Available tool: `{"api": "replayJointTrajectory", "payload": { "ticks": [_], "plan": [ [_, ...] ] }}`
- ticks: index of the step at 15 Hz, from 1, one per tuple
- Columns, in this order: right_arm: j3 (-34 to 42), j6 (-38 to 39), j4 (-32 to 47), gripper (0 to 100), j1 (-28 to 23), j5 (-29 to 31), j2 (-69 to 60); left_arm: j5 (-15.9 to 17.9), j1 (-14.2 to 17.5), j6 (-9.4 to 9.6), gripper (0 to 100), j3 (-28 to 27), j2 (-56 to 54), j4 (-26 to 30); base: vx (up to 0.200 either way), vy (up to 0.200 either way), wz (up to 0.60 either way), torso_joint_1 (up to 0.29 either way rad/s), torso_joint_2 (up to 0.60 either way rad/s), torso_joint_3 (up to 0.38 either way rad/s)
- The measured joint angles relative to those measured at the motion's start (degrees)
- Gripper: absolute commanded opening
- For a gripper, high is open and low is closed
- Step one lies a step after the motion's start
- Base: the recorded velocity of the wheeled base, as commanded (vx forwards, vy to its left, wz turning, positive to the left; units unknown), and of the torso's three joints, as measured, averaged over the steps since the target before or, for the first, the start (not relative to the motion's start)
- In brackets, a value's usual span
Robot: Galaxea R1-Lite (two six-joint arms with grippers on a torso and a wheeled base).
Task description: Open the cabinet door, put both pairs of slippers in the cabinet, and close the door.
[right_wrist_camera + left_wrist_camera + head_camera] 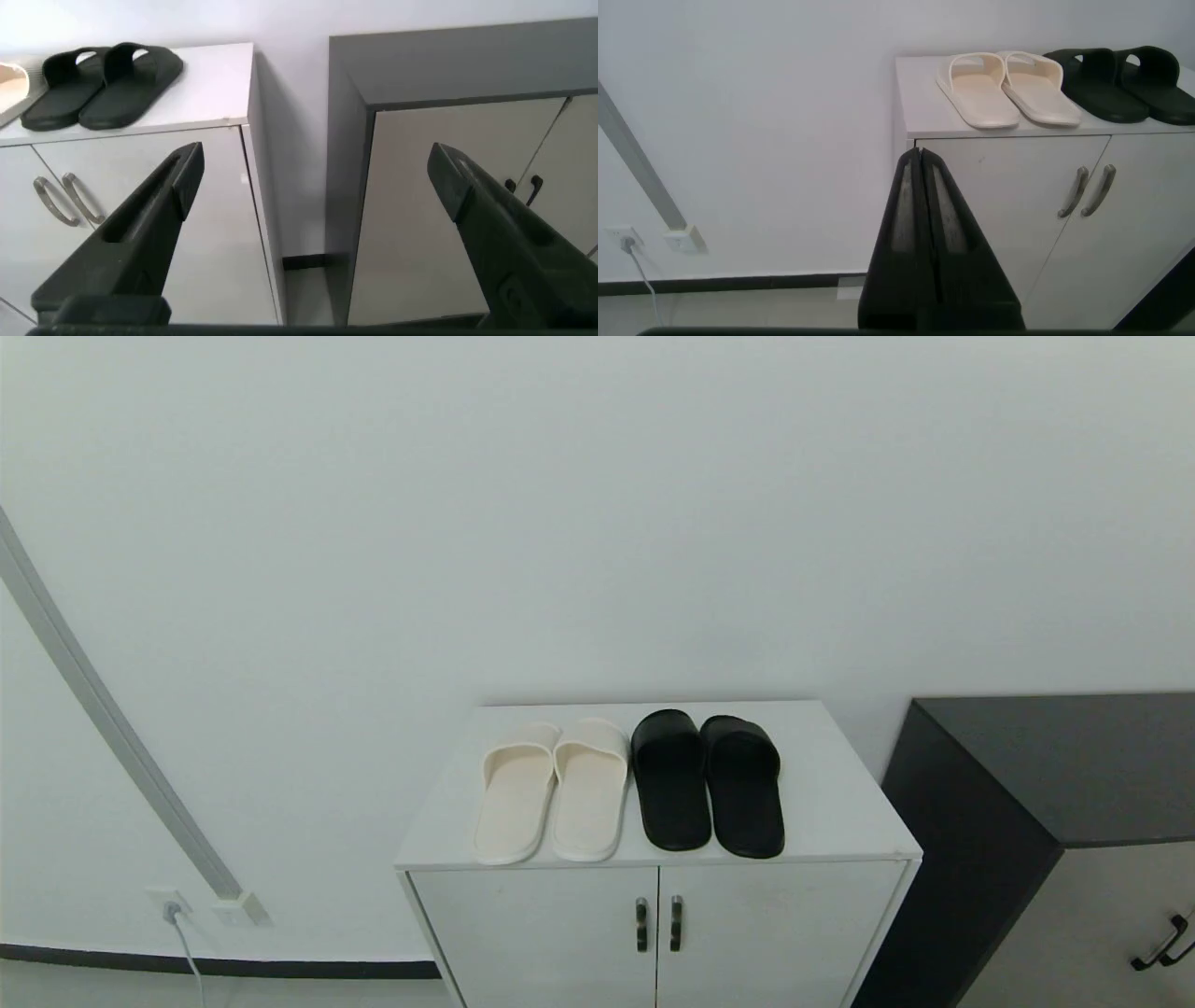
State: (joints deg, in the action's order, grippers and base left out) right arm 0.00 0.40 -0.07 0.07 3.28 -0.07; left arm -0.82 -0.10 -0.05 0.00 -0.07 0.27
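A wall socket (168, 903) sits low on the pale wall (597, 504), with a white cable (191, 963) hanging from it. Just beside the socket, a grey trunking strip (103, 709) slants upward. A black skirting band (280, 967) runs below it. Well apart from the socket stands a dark grey cabinet (1027, 803) with black handles (1162, 943).

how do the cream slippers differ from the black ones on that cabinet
Colour: the cream slippers are pale off-white, while the black slippers are dark all over.
Place: the cream slippers lie on the robot's left half of the cabinet top, and the black slippers on its right half.
Shared: both pairs lie flat, side by side, toes toward the wall, above the closed doors.
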Motion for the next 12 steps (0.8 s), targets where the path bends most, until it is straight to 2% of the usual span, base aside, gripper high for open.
{"api": "replayJointTrajectory", "payload": {
  "ticks": [4,7,9,12],
  "plan": [
    [-0.8,-0.7,-0.2,100,0.0,0.0,0.1,0.1,0.0,0.00,0,0.0,0.0,0.0,0.000,0.000,0.00,0.000,0.00,0.000],
    [-10.0,3.0,3.3,100,1.0,-0.8,5.7,0.1,0.0,-0.02,0,0.0,0.0,0.0,0.000,0.000,0.00,0.000,0.00,0.000],
    [-12.3,2.3,4.6,100,1.9,-3.9,13.1,0.2,0.0,-0.02,0,-0.1,0.0,0.0,0.000,0.000,0.00,0.000,0.00,0.000],
    [-11.0,1.7,-2.5,100,3.1,-8.1,25.7,0.2,0.0,0.00,0,-0.1,0.0,0.0,0.000,0.000,0.00,0.000,0.00,0.000]
  ]
}}
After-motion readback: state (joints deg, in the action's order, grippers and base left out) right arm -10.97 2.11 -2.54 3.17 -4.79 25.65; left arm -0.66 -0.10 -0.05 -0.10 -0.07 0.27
